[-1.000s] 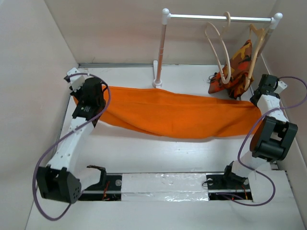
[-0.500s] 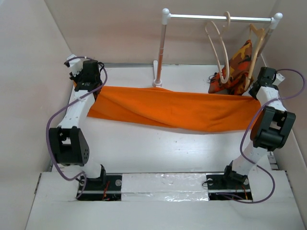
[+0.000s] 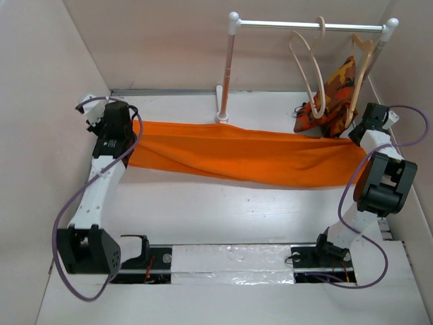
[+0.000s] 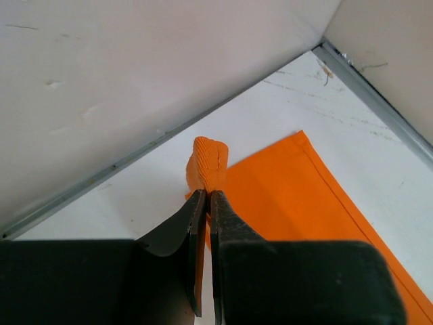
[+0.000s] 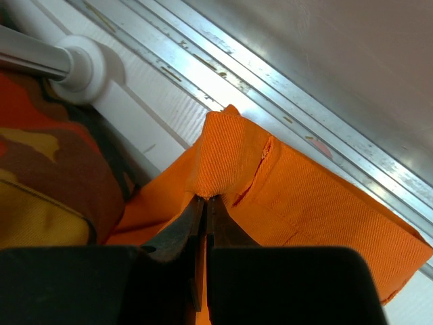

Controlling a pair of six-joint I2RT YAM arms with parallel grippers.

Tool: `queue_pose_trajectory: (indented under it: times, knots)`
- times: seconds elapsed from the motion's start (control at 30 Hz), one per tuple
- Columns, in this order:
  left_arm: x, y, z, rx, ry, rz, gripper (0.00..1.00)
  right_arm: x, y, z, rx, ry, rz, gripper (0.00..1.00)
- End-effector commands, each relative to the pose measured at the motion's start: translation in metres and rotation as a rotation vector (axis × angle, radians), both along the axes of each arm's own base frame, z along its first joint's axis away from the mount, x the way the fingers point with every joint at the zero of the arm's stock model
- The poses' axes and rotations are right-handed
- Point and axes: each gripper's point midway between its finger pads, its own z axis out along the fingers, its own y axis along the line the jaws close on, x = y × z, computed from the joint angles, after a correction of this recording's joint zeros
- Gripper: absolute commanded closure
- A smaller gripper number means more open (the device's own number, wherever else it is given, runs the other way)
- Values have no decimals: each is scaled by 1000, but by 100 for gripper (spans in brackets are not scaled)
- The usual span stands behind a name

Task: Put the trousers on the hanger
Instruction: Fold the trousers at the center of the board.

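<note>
Across mid-frame, trousers (image 3: 250, 156): we hold them stretched for the hanger (image 3: 321, 26)
left end effector (image 4: 206, 194), right end effector (image 5: 205, 198): clamped on cloth

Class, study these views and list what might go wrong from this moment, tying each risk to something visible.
1. The left gripper and right gripper each pinch only a small fold of the trousers; lifting may pull it free.
2. The right end sits beside the camouflage garment, which could snag.
3. The hanger hangs loose on the rail and may swing away.
</note>
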Motion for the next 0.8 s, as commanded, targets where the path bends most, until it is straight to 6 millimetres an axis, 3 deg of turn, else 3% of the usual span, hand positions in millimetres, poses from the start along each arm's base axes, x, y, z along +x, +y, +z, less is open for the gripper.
queue_pose_trajectory:
  times: [0.0,0.07,0.13,0.27,0.37,0.43,0.5,0.57,0.6,0.63,0.67,0.73,0.77]
  knots:
    - [-50,23,17,45,-28,124,100,13,-19,44,-69,-172,-47,100]
    - [-70,23,28,53,-71,121,100,16,-19,44,-63,-177,-40,100]
    - [-79,22,19,55,-57,108,100,18,-17,42,-50,-169,-29,100]
    - [-76,26,9,54,-21,129,100,23,-16,44,-45,-195,-23,100]
    - [-48,27,-4,61,41,129,100,28,-19,46,-50,-187,-23,100]
    - [-30,30,4,65,36,134,100,31,-22,41,-50,-168,-23,100]
    - [-7,34,-11,63,88,133,100,32,-24,41,-60,-158,-27,100]
    - [17,35,-7,48,84,116,100,34,-26,38,-65,-156,-28,100]
    - [29,41,-26,47,136,126,100,32,-31,35,-66,-150,-37,100]
    - [41,41,-20,54,133,120,100,33,-31,34,-67,-146,-33,100]
    - [52,47,-37,59,184,129,100,34,-32,29,-67,-132,-30,100]
    - [69,52,-30,59,174,138,100,38,-35,29,-73,-127,-28,100]
    - [78,56,-44,51,204,140,100,40,-36,28,-78,-124,-21,100]
